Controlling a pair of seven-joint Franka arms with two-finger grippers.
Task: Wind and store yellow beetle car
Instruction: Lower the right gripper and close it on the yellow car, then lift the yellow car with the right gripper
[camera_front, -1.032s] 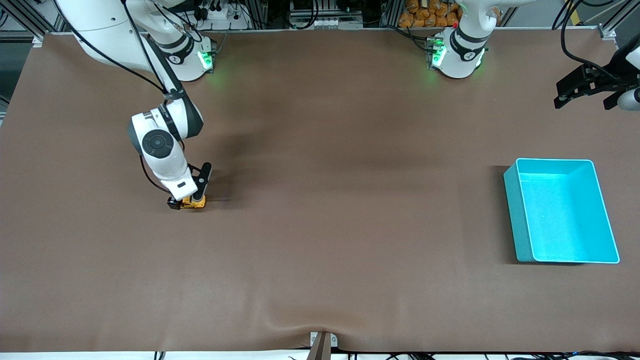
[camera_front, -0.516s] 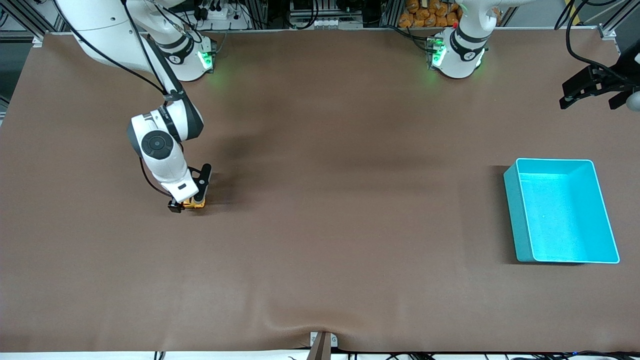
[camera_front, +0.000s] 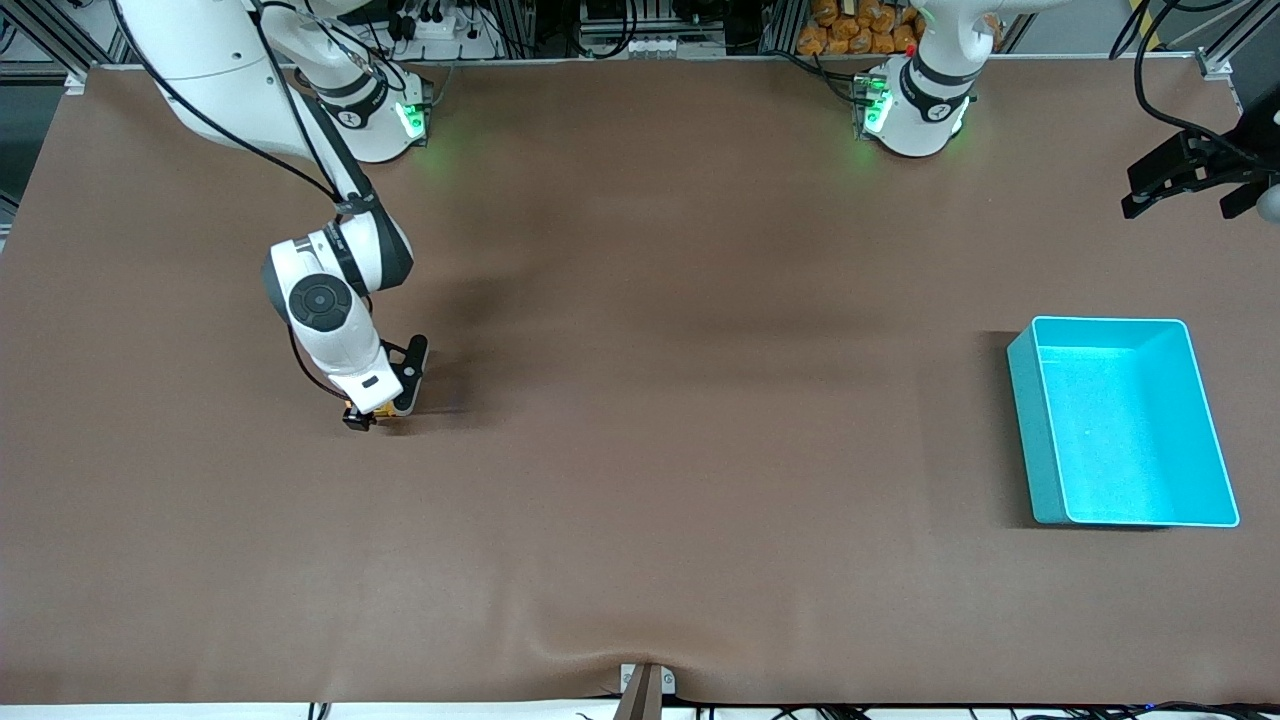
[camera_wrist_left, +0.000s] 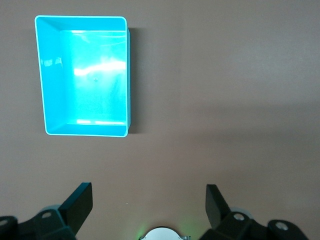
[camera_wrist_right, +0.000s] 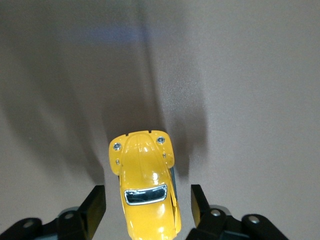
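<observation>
The yellow beetle car (camera_wrist_right: 146, 192) stands on the brown table toward the right arm's end. In the front view only a sliver of the car (camera_front: 384, 414) shows under the hand. My right gripper (camera_front: 378, 412) is down at the table, open, with one finger on each side of the car and a gap on both sides, as the right wrist view (camera_wrist_right: 147, 196) shows. My left gripper (camera_front: 1185, 195) is open and empty, held high at the left arm's end of the table, and it also shows in the left wrist view (camera_wrist_left: 148, 192).
A turquoise bin (camera_front: 1030, 430) stands empty toward the left arm's end, nearer to the front camera than the left gripper; it also shows in the left wrist view (camera_wrist_left: 50, 75). A small bracket (camera_front: 645, 685) sits at the table's front edge.
My right gripper has come lower over the car, so less of the car shows in the front view. My left gripper has drifted slightly toward the table's end.
</observation>
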